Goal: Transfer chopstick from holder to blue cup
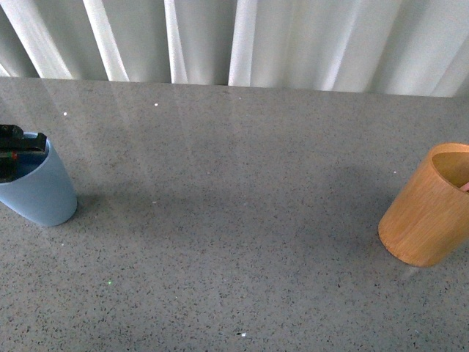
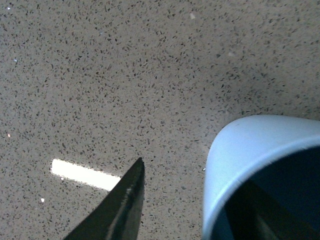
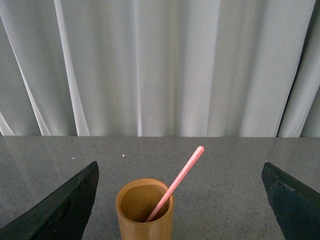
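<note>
- At far L edge of front view, blue cup [image 1: 40,192] is standing upright on counter [image 1: 234,220] (grey, dark speckles).
- Left hand [image 1: 16,150] is hovering right at the cup's rim. Only its black tip is showing; the rest is running out of frame.
- L wrist view: one of the fingers [image 2: 125,207] is sitting outside the blue cup, clear of the wall, w/ counter showing between. A dark shape inside the cup mouth is looking like the 2nd finger, so the hand is straddling the rim.
- Left hand is sitting released and is gripping nothing.
- Cup interior is reading dark in L wrist view, so contents can't be told.
- Holder [image 1: 425,213] is standing upright at far R edge of front view, partly cut by the frame. It is well apart from the blue cup, w/ a wide stretch of counter lying between them.
- Chopstick [image 3: 176,184] is sitting in the holder: lower end down inside, shaft leaning on the rim, upper part sticking out tilted, well above the rim.
- Front view is showing only a small pink bit at the holder's mouth, at frame edge.
- Right hand [image 3: 180,162] is sitting released, fingers spread wide, holding nothing. Holder + chopstick are showing between the fingers, further off, no contact.
- White curtain [image 1: 242,40] is hanging behind the counter's far edge.
</note>
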`<state>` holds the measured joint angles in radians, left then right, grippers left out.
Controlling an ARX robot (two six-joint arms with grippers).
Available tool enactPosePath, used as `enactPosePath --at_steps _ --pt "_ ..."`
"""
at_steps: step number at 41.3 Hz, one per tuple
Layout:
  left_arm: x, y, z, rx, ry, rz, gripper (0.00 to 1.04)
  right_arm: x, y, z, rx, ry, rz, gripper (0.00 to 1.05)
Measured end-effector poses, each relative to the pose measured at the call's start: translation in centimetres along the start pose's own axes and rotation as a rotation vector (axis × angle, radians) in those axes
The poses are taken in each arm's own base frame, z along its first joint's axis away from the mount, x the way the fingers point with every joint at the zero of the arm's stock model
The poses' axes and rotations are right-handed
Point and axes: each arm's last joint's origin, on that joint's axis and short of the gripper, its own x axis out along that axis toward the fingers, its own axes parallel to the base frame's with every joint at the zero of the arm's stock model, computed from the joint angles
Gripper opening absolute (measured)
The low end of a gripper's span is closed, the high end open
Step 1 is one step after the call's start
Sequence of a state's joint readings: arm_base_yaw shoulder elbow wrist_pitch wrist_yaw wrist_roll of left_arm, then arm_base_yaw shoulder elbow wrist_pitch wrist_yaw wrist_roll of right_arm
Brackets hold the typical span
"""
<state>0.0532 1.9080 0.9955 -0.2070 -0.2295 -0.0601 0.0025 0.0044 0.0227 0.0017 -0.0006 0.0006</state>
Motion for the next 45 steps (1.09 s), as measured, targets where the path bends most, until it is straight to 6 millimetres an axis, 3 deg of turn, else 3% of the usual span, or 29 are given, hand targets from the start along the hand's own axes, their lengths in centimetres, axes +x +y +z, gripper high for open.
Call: enactPosePath --at_steps 9,12,20,25,28,33,38,45 --pt "-1.3 -0.8 0.3 0.017 -0.03 -0.063 0.18 0.0 0.0 0.0 0.0 0.0 0.0 0.95" --pt "-2.2 -1.5 0.5 0.038 -0.046 -0.092 0.03 0.0 0.0 0.0 0.0 0.0 0.0 0.95" --pt "-4.5 -3.2 0.4 0.095 -0.079 -0.15 0.04 0.0 0.0 0.0 0.0 0.0 0.0 0.95" --pt "-7.0 -4.7 0.2 0.141 -0.115 -0.204 0.04 0.0 0.0 0.0 0.0 0.0 0.0 0.95" --pt "-9.8 -6.6 -0.2 0.201 -0.165 -0.269 0.04 0.0 0.0 0.0 0.0 0.0 0.0 0.95" --pt "-12.2 -9.3 -1.1 0.278 -0.208 -0.336 0.04 0.0 0.0 0.0 0.0 0.0 0.0 0.95" --pt "-13.1 -12.2 -2.5 0.353 -0.209 -0.386 0.04 0.0 0.0 0.0 0.0 0.0 0.0 0.95" --pt "-11.4 -15.3 -4.2 0.416 -0.164 -0.378 0.04 0.0 0.0 0.0 0.0 0.0 0.0 0.95"
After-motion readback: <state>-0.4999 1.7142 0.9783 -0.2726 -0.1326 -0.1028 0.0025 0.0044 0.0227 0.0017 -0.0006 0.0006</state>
